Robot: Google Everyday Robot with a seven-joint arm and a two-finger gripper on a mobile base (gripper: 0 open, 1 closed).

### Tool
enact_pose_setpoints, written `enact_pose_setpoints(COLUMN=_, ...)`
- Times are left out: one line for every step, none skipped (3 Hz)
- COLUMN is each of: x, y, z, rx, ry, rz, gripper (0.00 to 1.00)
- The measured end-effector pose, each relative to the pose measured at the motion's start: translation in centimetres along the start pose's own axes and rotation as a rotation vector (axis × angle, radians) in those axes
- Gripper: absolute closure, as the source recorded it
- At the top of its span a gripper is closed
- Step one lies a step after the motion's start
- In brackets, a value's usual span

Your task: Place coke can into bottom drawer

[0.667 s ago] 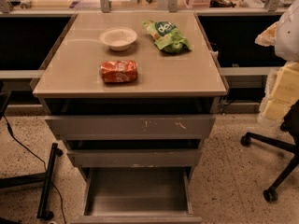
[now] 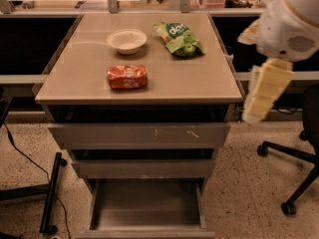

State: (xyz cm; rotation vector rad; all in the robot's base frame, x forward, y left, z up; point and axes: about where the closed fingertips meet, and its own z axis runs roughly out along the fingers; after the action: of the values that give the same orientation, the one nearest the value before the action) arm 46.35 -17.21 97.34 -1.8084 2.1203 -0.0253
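The coke can [image 2: 127,77] lies on its side on the cabinet top [image 2: 199,78], left of the middle and near the front edge. The bottom drawer [image 2: 147,205] is pulled out below, and its grey floor is bare. My arm [image 2: 291,21] comes in at the upper right. The gripper [image 2: 264,91] hangs down beside the cabinet's right edge, well to the right of the can and not touching it.
A white bowl [image 2: 126,40] and a green snack bag [image 2: 178,39] lie at the back of the cabinet top. The two upper drawers [image 2: 139,133] stand slightly out. An office chair base [image 2: 291,158] is at the right, and a black stand [image 2: 50,193] with a cable is on the floor at the left.
My arm and gripper have moved left, closer to the cabinet's right edge. The can, bowl, bag and drawers have not moved.
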Motion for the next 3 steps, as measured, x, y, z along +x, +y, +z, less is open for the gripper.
enact_pose_setpoints(x=-7.8, y=-1.6, z=2.9, rx=-0.059, ry=-0.112, rz=-0.119, gripper=0.0)
enact_pose_setpoints(x=-14.6, y=-2.6, z=4.7, rx=-0.096, ry=-0.188, rz=-0.208, gripper=0.0)
enact_pose_setpoints(x=-20.0, y=-3.5, z=6.8, rx=-0.113, ry=-0.241, rz=-0.252, gripper=0.0)
